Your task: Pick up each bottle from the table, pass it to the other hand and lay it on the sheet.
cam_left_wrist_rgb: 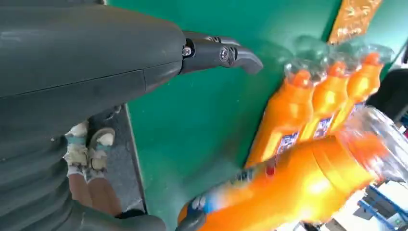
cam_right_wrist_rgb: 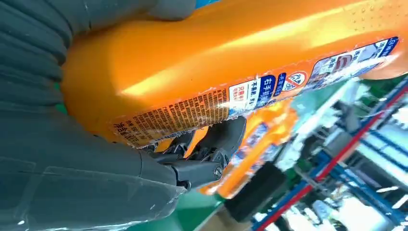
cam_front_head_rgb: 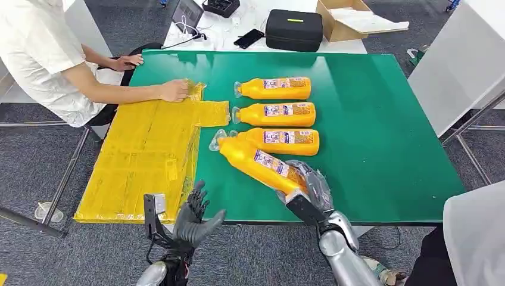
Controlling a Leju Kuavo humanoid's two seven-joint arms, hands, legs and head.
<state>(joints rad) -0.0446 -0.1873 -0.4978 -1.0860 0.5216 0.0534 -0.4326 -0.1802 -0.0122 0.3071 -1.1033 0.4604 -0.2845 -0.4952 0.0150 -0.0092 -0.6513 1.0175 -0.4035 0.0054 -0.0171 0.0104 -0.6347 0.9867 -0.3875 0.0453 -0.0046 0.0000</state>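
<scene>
My right hand [cam_front_head_rgb: 309, 189] grips the base of an orange bottle [cam_front_head_rgb: 257, 161], which slants up-left over the green table [cam_front_head_rgb: 381, 131], cap toward the sheet. Up close, the right wrist view has that held bottle [cam_right_wrist_rgb: 231, 62] lying across my right hand's fingers [cam_right_wrist_rgb: 211, 144]. Three more orange bottles lie side by side on the table: far [cam_front_head_rgb: 275, 88], middle [cam_front_head_rgb: 275, 114] and near [cam_front_head_rgb: 283, 139]. The yellow sheet [cam_front_head_rgb: 146, 161] covers the table's left part. My left hand [cam_front_head_rgb: 195, 215] hovers open at the table's front edge, left of the held bottle [cam_left_wrist_rgb: 288, 192], fingers [cam_left_wrist_rgb: 219, 53] spread.
A person in a white shirt [cam_front_head_rgb: 36, 53] sits at the left and presses a hand [cam_front_head_rgb: 174, 90] on the sheet's far corner. A black case [cam_front_head_rgb: 293, 28], a cardboard box [cam_front_head_rgb: 351, 18] and a phone [cam_front_head_rgb: 249, 38] lie on the white desk beyond. Another person's white sleeve [cam_front_head_rgb: 476, 232] is at the right.
</scene>
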